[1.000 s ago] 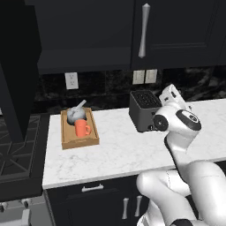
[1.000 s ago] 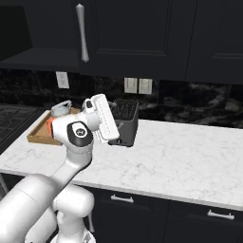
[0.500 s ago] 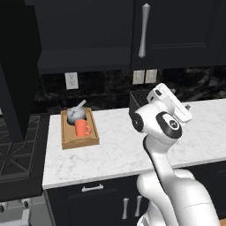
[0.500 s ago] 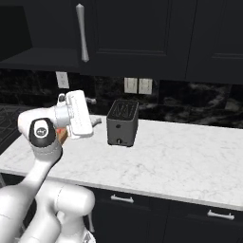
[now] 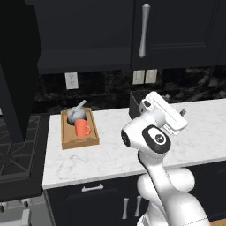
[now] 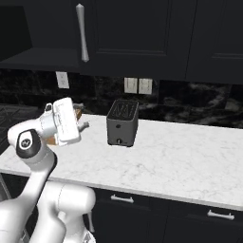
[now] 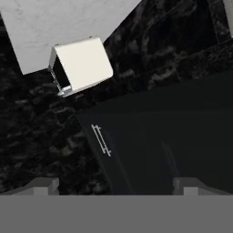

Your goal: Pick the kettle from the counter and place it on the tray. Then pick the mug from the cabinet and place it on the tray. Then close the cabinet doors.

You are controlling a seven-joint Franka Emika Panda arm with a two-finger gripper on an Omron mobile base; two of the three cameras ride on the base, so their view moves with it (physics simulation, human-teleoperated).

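Observation:
The wooden tray point(image 5: 66, 140) lies on the left part of the white marble counter point(image 5: 110, 154). The grey kettle point(image 5: 76, 114) and the orange mug point(image 5: 81, 129) stand inside it. My gripper point(image 7: 117, 186) is open with nothing between its fingertips; it looks at dark wall and dark panels. Its white hand point(image 5: 162, 114) hovers above the counter, right of the tray and in front of the toaster point(image 6: 122, 122). In the right base view the hand point(image 6: 64, 121) hides most of the tray. The cabinet point(image 5: 84, 39) stands open at its left half; its right door point(image 5: 176, 31) with the silver handle point(image 5: 142, 31) is shut.
The left cabinet door point(image 5: 17, 75) is swung out at the left edge. A dark stove point(image 5: 17, 154) borders the counter on the left. Wall outlets point(image 6: 137, 85) sit behind the toaster. A white boxy object point(image 7: 79, 63) shows in the hand view beside a patch of counter.
The arm has folded upward and the hand has swung left, from in front of the toaster toward the tray side. Tray, kettle and mug have not moved. The jaws stayed open.

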